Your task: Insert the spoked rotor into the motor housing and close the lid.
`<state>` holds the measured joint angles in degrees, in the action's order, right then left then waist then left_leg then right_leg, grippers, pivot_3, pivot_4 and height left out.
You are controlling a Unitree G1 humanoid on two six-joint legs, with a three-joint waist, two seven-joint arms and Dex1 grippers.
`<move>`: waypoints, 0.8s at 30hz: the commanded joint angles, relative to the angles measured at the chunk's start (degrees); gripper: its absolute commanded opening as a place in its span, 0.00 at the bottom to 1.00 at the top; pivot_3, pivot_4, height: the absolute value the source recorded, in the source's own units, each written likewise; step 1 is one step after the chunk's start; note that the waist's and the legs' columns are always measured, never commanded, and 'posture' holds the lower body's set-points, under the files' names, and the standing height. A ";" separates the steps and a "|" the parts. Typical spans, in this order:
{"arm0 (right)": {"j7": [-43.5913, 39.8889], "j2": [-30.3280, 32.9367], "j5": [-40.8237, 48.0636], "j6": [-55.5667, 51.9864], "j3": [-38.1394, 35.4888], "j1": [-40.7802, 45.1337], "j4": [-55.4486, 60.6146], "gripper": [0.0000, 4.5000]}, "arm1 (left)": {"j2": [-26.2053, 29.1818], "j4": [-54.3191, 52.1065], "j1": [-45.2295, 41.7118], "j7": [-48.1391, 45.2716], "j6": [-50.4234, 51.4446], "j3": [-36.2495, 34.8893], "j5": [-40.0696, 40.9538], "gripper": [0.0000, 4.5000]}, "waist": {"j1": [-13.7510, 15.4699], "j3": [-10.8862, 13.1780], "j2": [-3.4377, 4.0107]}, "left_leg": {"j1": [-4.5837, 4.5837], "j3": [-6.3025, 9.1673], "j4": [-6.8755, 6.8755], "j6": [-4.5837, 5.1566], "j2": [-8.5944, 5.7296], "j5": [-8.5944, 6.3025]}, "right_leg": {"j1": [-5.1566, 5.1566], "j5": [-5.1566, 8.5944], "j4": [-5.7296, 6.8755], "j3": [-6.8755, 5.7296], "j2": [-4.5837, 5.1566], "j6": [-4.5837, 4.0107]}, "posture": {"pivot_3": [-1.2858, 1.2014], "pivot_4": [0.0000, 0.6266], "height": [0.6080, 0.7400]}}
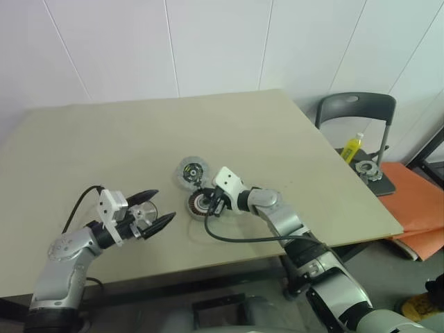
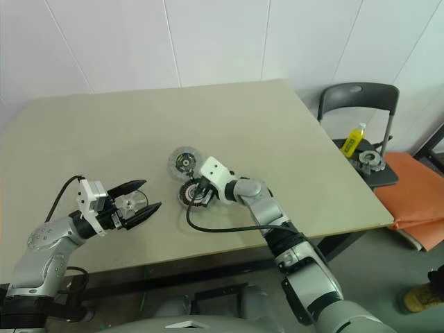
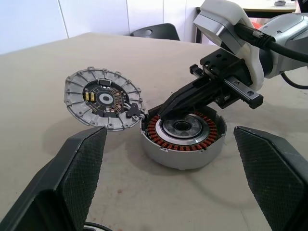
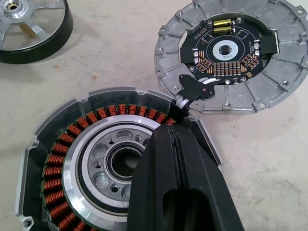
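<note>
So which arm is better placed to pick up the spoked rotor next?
The left. The left gripper is open with the spoked rotor lying beneath its fingers. The right gripper is shut, its tips over the motor housing.

I see the motor housing [image 1: 200, 203] near the middle of the surface [image 1: 291, 146], toward its front edge. The lid [image 1: 192, 171] lies touching it on the far side. The spoked rotor [image 2: 129, 204] sits well to their left, beneath my left hand's [image 1: 154, 209] fingers.
</note>
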<state>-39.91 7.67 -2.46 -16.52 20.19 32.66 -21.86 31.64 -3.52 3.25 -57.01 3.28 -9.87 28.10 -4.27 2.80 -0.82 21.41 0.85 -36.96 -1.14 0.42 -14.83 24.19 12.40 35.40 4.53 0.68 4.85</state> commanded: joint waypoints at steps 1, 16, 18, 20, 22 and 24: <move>-0.73 -0.76 1.91 -1.59 -1.60 0.47 0.17 0.00 | 0.42 -1.27 -0.69 -0.09 -0.79 -0.70 0.09 1.00 | -0.01 0.00 0.00 | 0.00 0.00 0.00 0.00 0.00 0.00 | 0.00 0.00 0.00 0.00 0.00 0.00 | 0.52 0.00 1.00; -13.90 0.62 13.10 -4.60 -3.93 2.32 9.40 0.00 | 1.00 -11.92 11.04 3.05 10.61 -10.58 13.44 1.00 | -0.91 0.01 0.00 | 0.03 -0.08 0.03 0.00 0.07 0.00 | 0.08 0.00 0.01 0.01 0.03 0.01 | 0.52 0.00 1.00; -15.71 1.83 13.02 -3.64 -3.53 2.94 9.22 0.00 | 0.43 -14.09 15.64 3.55 12.65 -12.32 15.72 1.00 | -1.43 0.02 0.00 | 0.02 -0.07 0.03 -0.01 0.11 -0.01 | 0.10 0.00 -0.01 0.00 0.07 0.00 | 0.52 0.00 1.00; -17.40 2.76 13.18 -2.99 -3.17 3.47 9.34 0.00 | -0.59 -15.89 18.71 4.72 14.35 -13.06 17.65 1.00 | -1.57 0.04 0.03 | -0.01 -0.04 0.04 -0.02 0.18 -0.02 | 0.15 -0.01 -0.04 -0.05 0.17 -0.02 | 0.52 0.00 1.00; -19.74 3.82 14.00 -2.89 -3.11 3.83 10.21 0.00 | -2.89 -17.80 21.06 7.83 17.15 -13.83 21.42 1.00 | -1.58 0.04 0.04 | -0.03 -0.05 0.04 -0.03 0.19 -0.02 | 0.16 -0.02 -0.06 -0.07 0.18 -0.03 | 0.52 0.00 1.00; -21.21 4.51 14.28 -2.79 -3.06 4.18 10.61 0.00 | -4.81 -18.91 22.73 10.34 19.55 -14.29 24.49 1.00 | -1.63 0.05 0.05 | -0.04 -0.10 0.04 -0.05 0.23 -0.03 | 0.17 -0.03 -0.08 -0.10 0.22 -0.06 | 0.52 0.00 1.00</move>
<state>-59.44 11.88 10.41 -20.59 17.17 34.71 -13.83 27.38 -19.76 25.44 -48.76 21.04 -22.52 48.92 -5.91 2.85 -0.77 21.38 0.75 -36.93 -1.18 0.65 -14.87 24.37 12.37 35.32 4.41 0.91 4.79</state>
